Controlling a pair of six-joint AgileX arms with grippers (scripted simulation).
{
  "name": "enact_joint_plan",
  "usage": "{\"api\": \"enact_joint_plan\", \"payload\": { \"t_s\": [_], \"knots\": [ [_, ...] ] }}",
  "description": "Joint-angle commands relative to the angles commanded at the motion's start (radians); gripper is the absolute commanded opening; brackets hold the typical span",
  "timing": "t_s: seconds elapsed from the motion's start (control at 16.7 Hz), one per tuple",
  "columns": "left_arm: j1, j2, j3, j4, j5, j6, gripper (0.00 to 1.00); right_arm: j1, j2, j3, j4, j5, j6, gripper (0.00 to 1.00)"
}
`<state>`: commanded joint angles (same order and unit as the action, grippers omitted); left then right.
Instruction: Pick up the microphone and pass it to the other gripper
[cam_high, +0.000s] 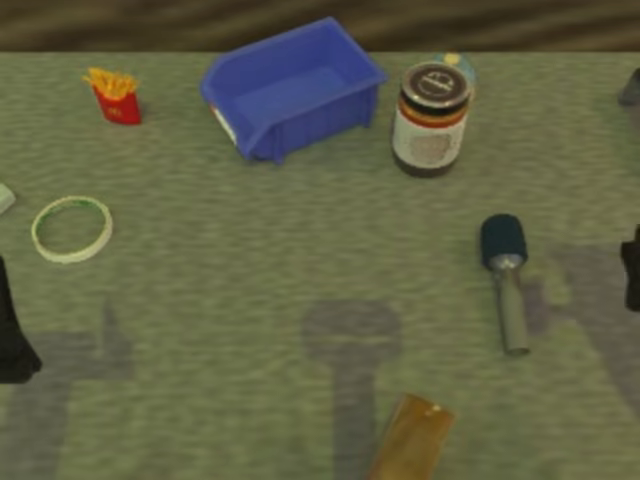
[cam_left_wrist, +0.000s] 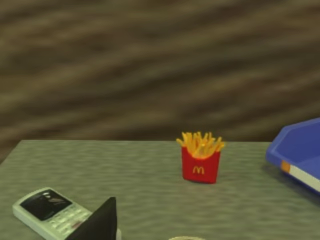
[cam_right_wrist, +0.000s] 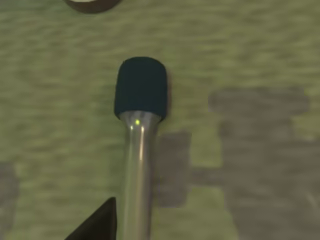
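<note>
- Starting at the left edge of the table (cam_high: 250, 300), the left gripper (cam_high: 12, 335) is sitting low and dark, and I cannot tell if it is open or shut.
- A small phone (cam_left_wrist: 50, 212) is lying just beside that gripper in the left wrist view.
- A white tape ring (cam_high: 71, 229) is lying flat near the left edge.
- A red box of fries (cam_high: 115, 96) is standing at the far left corner.
- A blue bin (cam_high: 292, 87) is sitting at the far side, near the middle.
- A jar (cam_high: 432, 118) with a dark lid is standing upright to the right of the bin.
- A brown see-through thing (cam_high: 410, 438) is lying at the near edge; I cannot tell what it is.
- The microphone (cam_high: 506, 280) is lying flat on the right half, dark head pointing toward the jar, well apart from it.
- Nothing is touching the microphone.
- The right gripper (cam_high: 631, 268) is waiting at the right edge, beside the microphone, and I cannot tell how it is set.
</note>
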<state>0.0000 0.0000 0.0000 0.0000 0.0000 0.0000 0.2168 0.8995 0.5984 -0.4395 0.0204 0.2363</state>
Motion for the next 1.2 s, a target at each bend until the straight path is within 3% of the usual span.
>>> {"api": "enact_joint_plan", "payload": {
  "t_s": [0.6,1.2],
  "knots": [
    [0.000,0.000,0.000,0.000,0.000,0.000,1.00,0.193,0.797,0.524,-0.385,0.014,0.206,1.00],
    [0.000,0.000,0.000,0.000,0.000,0.000,1.00,0.219,0.910,0.609,-0.433,0.016,0.237,1.00]
  ]
}}
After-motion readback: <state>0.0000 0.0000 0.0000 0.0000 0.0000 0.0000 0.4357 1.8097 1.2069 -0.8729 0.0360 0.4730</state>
